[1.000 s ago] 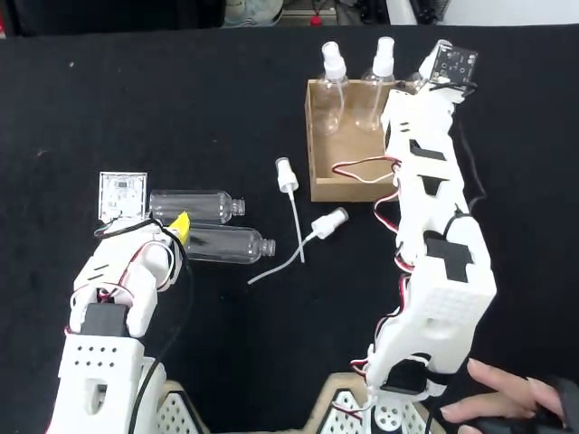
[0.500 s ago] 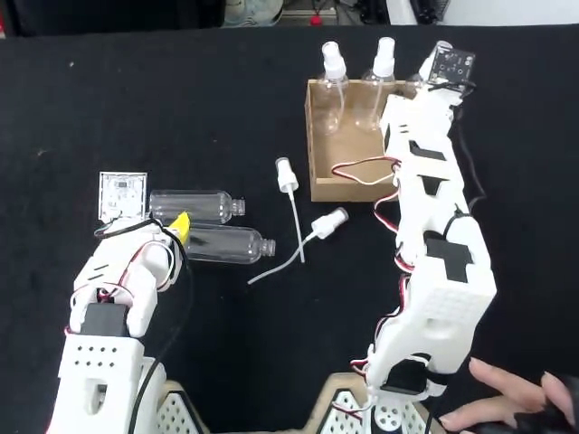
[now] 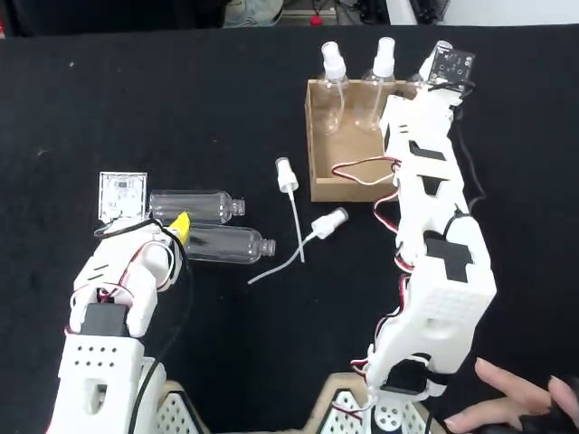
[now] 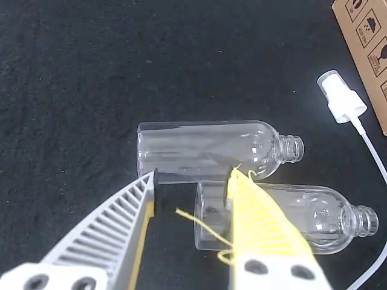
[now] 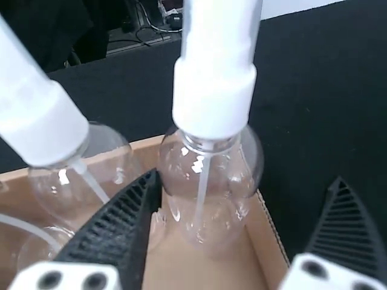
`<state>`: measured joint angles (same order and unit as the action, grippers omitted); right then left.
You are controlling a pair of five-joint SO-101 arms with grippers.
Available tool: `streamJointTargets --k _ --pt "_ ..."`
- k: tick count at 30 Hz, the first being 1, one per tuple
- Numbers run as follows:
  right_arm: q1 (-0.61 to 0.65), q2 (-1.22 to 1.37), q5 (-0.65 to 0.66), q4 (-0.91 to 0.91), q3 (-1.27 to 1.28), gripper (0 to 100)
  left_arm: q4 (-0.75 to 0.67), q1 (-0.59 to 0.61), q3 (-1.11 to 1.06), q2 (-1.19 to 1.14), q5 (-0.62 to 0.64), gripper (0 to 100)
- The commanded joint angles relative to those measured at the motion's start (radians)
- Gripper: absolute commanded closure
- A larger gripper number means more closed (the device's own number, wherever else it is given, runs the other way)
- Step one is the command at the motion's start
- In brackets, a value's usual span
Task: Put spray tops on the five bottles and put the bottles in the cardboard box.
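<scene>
Two uncapped bottles [image 3: 194, 206] lying, capped ones [image 3: 332, 95] — boxed

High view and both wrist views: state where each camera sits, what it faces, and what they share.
High view: fixed above the table, looking down; shows both arms, the cardboard box and two uncapped bottles lying flat.
Left wrist view: on the left arm's wrist, looking down past the open left gripper at those bottles.
Right wrist view: on the right arm's wrist, facing into the box past the open right gripper at capped bottles.
Shared: high and left wrist show the lying bottles; high and right wrist, the box.
</scene>
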<state>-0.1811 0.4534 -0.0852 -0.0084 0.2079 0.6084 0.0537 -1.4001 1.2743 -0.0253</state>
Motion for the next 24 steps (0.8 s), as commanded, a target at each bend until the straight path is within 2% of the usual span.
streamJointTargets --k 1,6,24 --pt "-0.018 -0.058 -0.006 0.009 -0.058 62.0 -0.028 0.005 0.01 0.003 0.006 81" --pt "-0.011 -0.107 -0.008 0.069 -0.045 61.6 -0.028 0.005 0.01 0.003 0.005 81" --pt "-0.029 -0.117 -0.005 0.075 -0.044 61.9 -0.028 0.005 0.012 0.003 0.005 81"
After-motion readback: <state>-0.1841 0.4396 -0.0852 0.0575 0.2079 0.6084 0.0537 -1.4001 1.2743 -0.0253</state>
